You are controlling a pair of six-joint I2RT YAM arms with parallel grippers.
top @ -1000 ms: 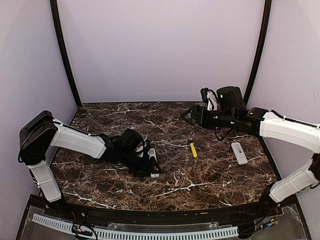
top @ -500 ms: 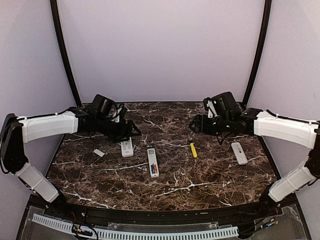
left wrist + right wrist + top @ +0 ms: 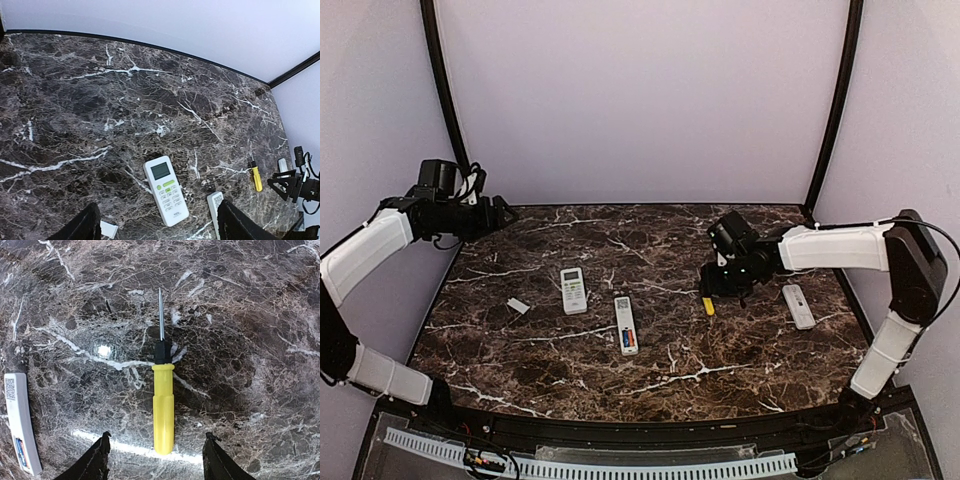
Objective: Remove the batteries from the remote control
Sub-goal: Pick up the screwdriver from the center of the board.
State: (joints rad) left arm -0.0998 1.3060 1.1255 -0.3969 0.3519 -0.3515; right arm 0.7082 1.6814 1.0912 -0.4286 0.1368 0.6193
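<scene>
The batteries (image 3: 628,339) sat in the bay of the open remote (image 3: 625,318), about mid-table. I could make out orange and blue in there, but I could not count the cells. I judged them light, hard and smooth, so likely to roll or slip once free, and probably sprung tight in the bay. I would lever one end up first, then pinch each cell across its middle. That bay was the only container I could see, and nothing but the cells showed in it.

A small cover (image 3: 518,306) lay apart to the left on the table (image 3: 750,370). A second remote (image 3: 574,290) lay face up just beside the open one, and a third remote (image 3: 798,306) lay well off to the right. Between the open remote and the third one the screwdriver (image 3: 163,405) lay flat.

My right gripper (image 3: 718,283) hovered over the screwdriver, its fingers (image 3: 97,460) spread either side of the yellow handle without touching it. My left gripper (image 3: 503,213) hung high over the far left corner, its fingers (image 3: 82,227) spread wide around nothing.
</scene>
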